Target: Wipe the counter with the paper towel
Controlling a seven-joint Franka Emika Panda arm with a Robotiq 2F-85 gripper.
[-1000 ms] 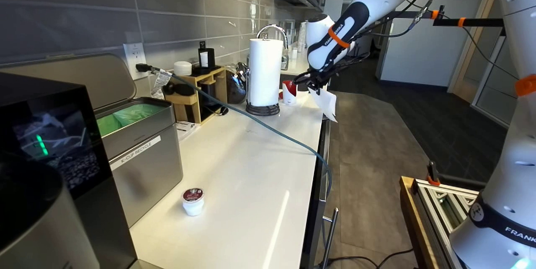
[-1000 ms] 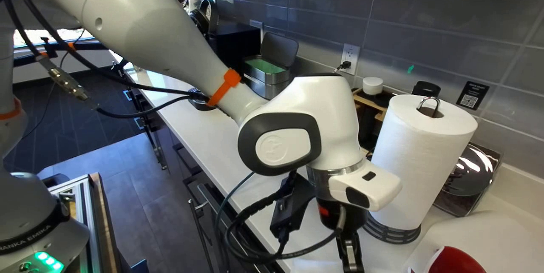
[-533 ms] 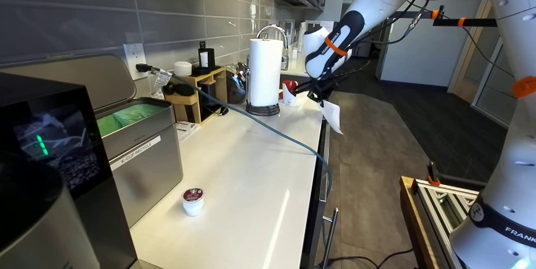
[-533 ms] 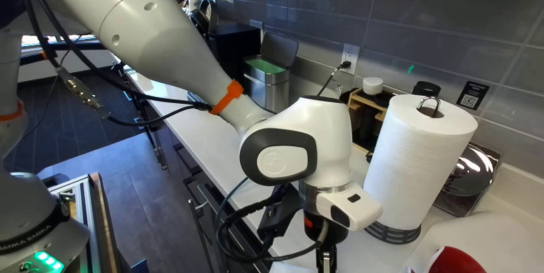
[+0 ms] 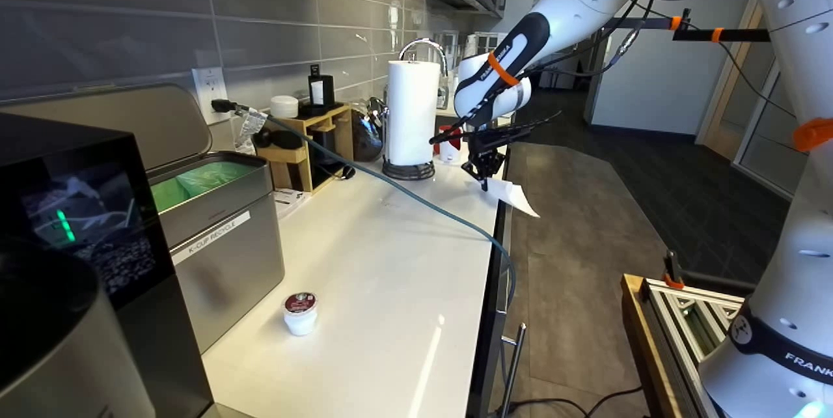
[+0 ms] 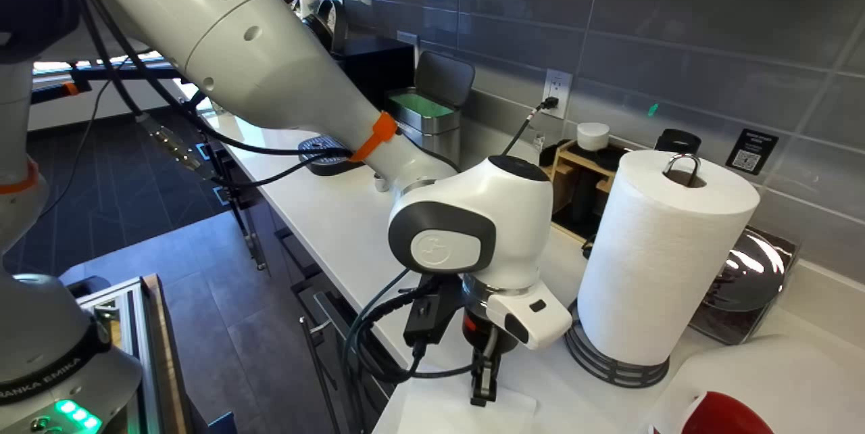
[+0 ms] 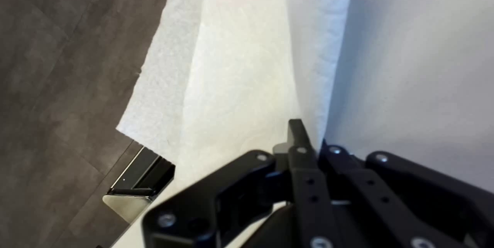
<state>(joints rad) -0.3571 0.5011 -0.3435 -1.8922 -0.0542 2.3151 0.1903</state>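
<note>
The counter (image 5: pixel 364 268) is a long off-white worktop with a dark front edge. It also shows in an exterior view (image 6: pixel 317 207). My gripper (image 5: pixel 484 185) points down at the counter's front part, short of the white roll. It also shows in an exterior view (image 6: pixel 482 399). The limp white paper towel (image 5: pixel 511 195) is pinched between the fingertips and spreads over the front edge, its corner hanging above the floor. In the wrist view, the towel (image 7: pixel 243 85) rises in folds from the nearly closed fingers (image 7: pixel 317 147). Whether the fingertips touch the counter I cannot tell.
A tall white roll (image 6: pixel 669 258) on a dark stand and a red-and-white cup (image 5: pixel 450 146) are near the gripper. A blue-grey cable (image 5: pixel 416 198) crosses the counter. A small cup (image 5: pixel 300 317) and a steel bin (image 5: pixel 234 255) stand further along.
My gripper has moved along the counter, away from the red-and-white cup, and lower. The paper towel has come along in the fingers and now bends outward across the counter's front edge.
</note>
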